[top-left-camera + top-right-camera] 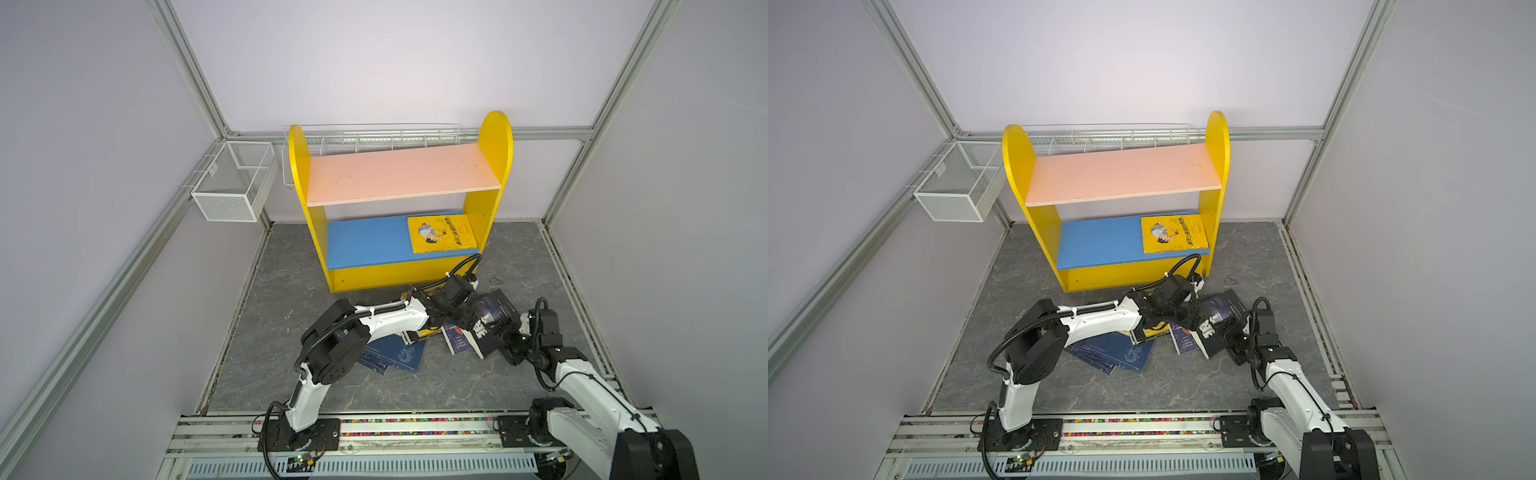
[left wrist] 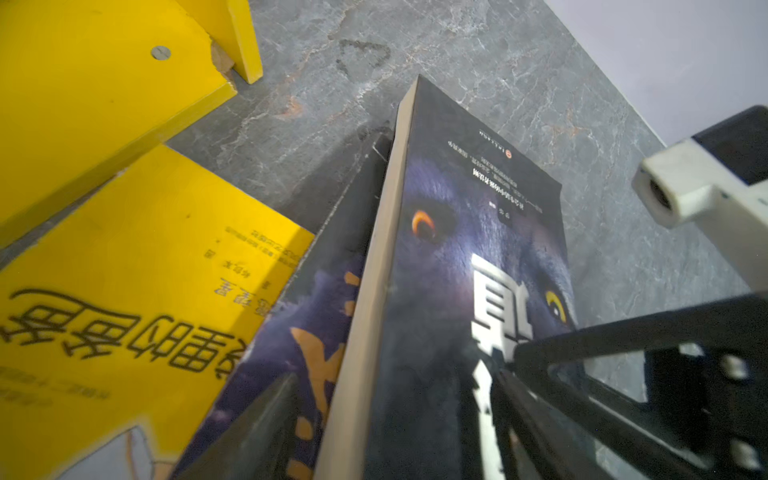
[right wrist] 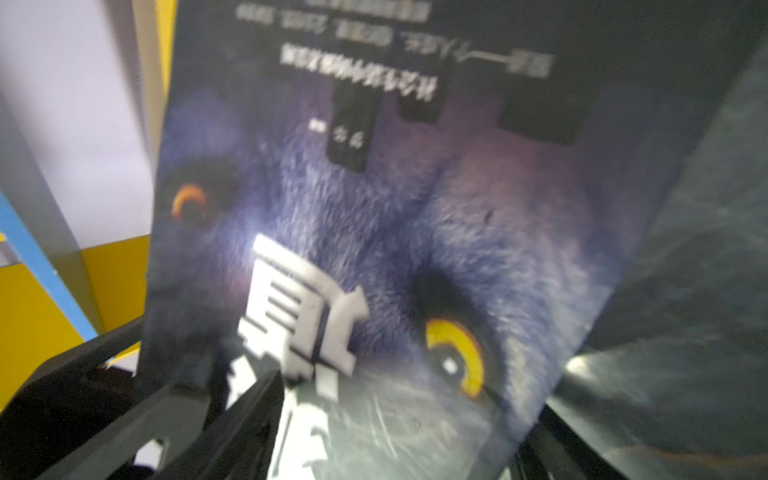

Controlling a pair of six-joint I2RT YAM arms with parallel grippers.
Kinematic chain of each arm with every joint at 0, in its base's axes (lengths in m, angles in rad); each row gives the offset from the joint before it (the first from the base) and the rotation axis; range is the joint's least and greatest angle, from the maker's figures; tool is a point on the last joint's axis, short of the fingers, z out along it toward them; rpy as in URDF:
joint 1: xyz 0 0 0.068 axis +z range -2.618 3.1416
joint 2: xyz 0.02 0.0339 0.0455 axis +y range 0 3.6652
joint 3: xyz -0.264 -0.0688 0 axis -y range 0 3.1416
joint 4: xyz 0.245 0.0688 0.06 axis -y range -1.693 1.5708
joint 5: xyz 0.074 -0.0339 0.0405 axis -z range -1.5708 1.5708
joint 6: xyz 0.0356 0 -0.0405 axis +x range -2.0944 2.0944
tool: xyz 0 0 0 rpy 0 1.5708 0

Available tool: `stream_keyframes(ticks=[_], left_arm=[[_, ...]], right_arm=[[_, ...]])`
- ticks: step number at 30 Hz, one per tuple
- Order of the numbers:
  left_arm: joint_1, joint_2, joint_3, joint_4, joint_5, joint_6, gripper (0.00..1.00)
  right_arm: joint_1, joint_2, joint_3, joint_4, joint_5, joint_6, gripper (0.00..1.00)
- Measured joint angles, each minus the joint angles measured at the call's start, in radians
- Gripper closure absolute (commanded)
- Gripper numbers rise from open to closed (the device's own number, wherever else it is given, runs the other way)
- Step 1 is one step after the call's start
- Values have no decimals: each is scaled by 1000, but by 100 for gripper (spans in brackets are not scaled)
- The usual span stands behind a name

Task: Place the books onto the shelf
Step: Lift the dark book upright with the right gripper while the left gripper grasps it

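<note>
The yellow shelf (image 1: 494,141) stands at the back, and one yellow book (image 1: 441,233) lies flat on its blue lower board. A thick dark book with a wolf face (image 1: 496,311) (image 2: 449,257) (image 3: 374,208) is tilted up off the floor. My left gripper (image 1: 467,318) (image 2: 395,376) is open and straddles its raised page edge, with a gap at one finger. My right gripper (image 1: 505,332) (image 3: 411,395) is at the book's near right corner, one finger across the cover and the other behind it. On the floor lie navy books (image 1: 395,353), a yellow book (image 2: 124,291) and a purple book (image 2: 316,324).
A white mesh basket (image 1: 232,183) hangs on the left wall. A long wire basket (image 1: 374,139) runs behind the shelf top. The shelf's front foot (image 2: 245,41) stands close to the pile of books. Grey stone floor (image 1: 332,386) shows in front of the books.
</note>
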Motion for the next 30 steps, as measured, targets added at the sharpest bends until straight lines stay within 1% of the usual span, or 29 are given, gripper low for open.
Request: stream_keyframes(ticks=[3, 8, 12, 20, 25, 27, 30], left_arm=[[19, 0, -2, 2, -20, -13, 37], [25, 4, -2, 2, -46, -21, 40], [27, 6, -2, 6, -55, -26, 43], [31, 7, -25, 52, -55, -29, 43], [48, -6, -66, 112, -14, -42, 44], [67, -19, -98, 152, 19, -64, 42], [104, -56, -156, 200, 69, -103, 33]], right_arm=[[7, 0, 19, 28, -3, -14, 29], [11, -28, 21, 53, 1, -22, 37], [12, -46, 10, 76, 13, -5, 51], [23, -53, -24, 162, 42, 34, 68], [51, -47, -35, 244, 58, 60, 87], [58, -49, -35, 272, 60, 63, 91], [69, -74, -35, 275, 55, 61, 93]])
